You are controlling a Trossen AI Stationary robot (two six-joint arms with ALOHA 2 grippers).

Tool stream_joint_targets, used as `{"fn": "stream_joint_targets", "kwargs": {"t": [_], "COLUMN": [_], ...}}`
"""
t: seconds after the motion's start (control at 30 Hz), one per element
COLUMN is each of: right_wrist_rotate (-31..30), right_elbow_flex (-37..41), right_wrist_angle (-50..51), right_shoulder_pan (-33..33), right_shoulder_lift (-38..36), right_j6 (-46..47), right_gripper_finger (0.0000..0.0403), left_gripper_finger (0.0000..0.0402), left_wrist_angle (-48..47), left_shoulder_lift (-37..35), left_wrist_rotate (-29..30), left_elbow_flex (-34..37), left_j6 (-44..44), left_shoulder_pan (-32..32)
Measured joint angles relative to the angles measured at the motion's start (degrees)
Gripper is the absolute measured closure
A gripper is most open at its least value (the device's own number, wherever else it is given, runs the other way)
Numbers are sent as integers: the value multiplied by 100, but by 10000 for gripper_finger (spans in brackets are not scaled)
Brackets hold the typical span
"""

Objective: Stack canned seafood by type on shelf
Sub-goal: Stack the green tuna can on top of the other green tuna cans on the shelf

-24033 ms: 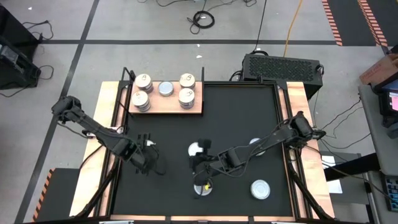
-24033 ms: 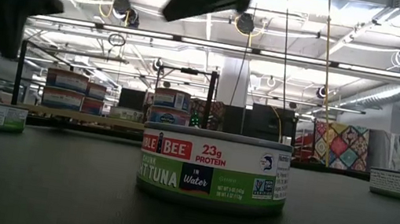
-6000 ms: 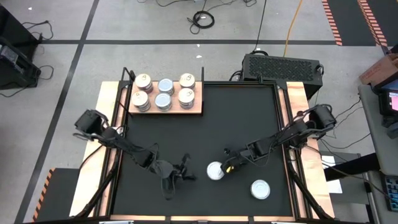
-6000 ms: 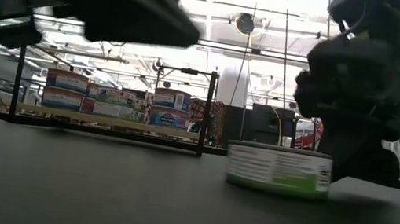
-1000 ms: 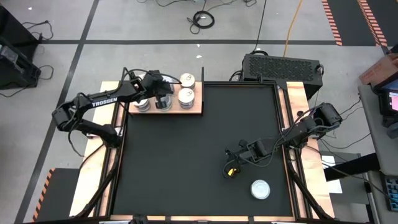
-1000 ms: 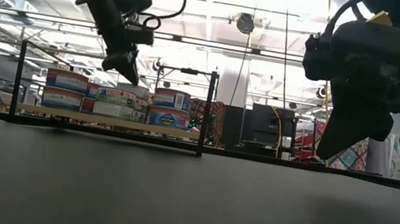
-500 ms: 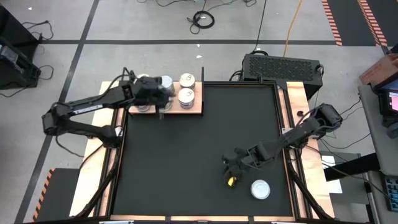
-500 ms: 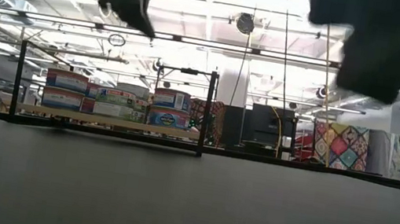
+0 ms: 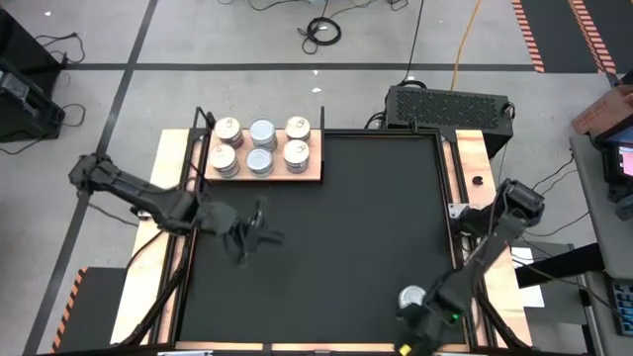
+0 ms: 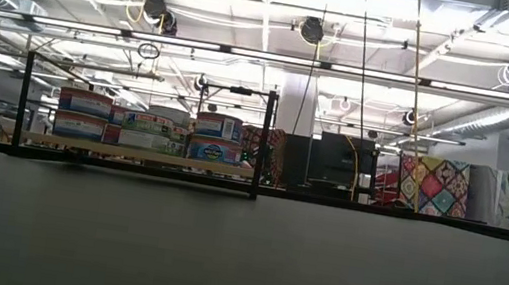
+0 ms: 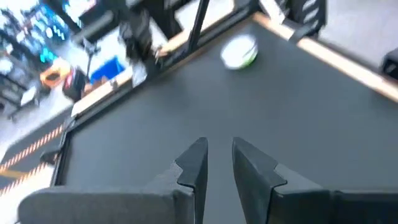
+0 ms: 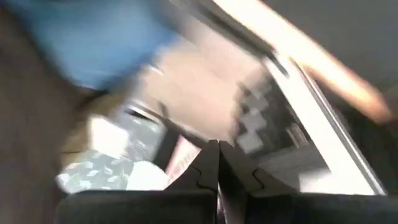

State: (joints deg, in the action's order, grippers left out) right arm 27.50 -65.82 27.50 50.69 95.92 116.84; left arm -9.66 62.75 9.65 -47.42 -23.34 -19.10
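Six stacks of round metal tins [image 9: 260, 146] grouped by type on light wooden shelf [image 9: 315, 170], far left. One silver-lidded tin [image 9: 411, 299] left near right, beside right hand [image 9: 413, 336], pressed together. Left hand [image 9: 259, 233] slightly spread, empty, over black bench mat [image 9: 356, 227].

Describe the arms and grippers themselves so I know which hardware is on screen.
Both arms are dark, slender, jointed links with black cabling along them. The left gripper ends in two flat, dark grey, wedge-tipped fingers on a wide grey bar. The right gripper has matching dark fingers; a small yellow mark shows near its tip from above. No lettering is readable on either arm.
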Motion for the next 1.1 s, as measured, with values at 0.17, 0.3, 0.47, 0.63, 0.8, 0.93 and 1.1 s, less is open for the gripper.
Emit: {"fn": "stream_joint_targets", "kwargs": {"t": [0.17,0.3,0.47,0.63,0.8,0.93,1.1], "right_wrist_rotate": [427,195,-382,-895,-1519,-1837,-2296], "right_elbow_flex": [57,327,816,1088,1108,1110,1113], "right_wrist_angle": [1207,1679,1507,1467,1446,1457,1407], "right_shoulder_pan": [413,483,483,377,197,-45,-420], "right_shoulder_lift": [70,70,72,72,68,68,68], "right_j6": [823,838,622,417,56,-336,-931], "right_gripper_finger": [403,403,403,403,403,403,403], "left_gripper_finger": [324,324,324,324,324,324,324], "left_wrist_angle": [1541,2663,3532,3599,3615,3631,3638], "left_shoulder_lift": [119,590,1663,2701,3417,3791,4109], "left_wrist_rotate": [106,147,560,1010,1016,1000,706], "left_elbow_flex": [834,1197,1050,618,161,-118,-366], "left_j6": [407,514,584,945,950,530,-61], "left_shoulder_pan": [-606,-968,-1353,-1448,-1442,-1428,-1431]}}
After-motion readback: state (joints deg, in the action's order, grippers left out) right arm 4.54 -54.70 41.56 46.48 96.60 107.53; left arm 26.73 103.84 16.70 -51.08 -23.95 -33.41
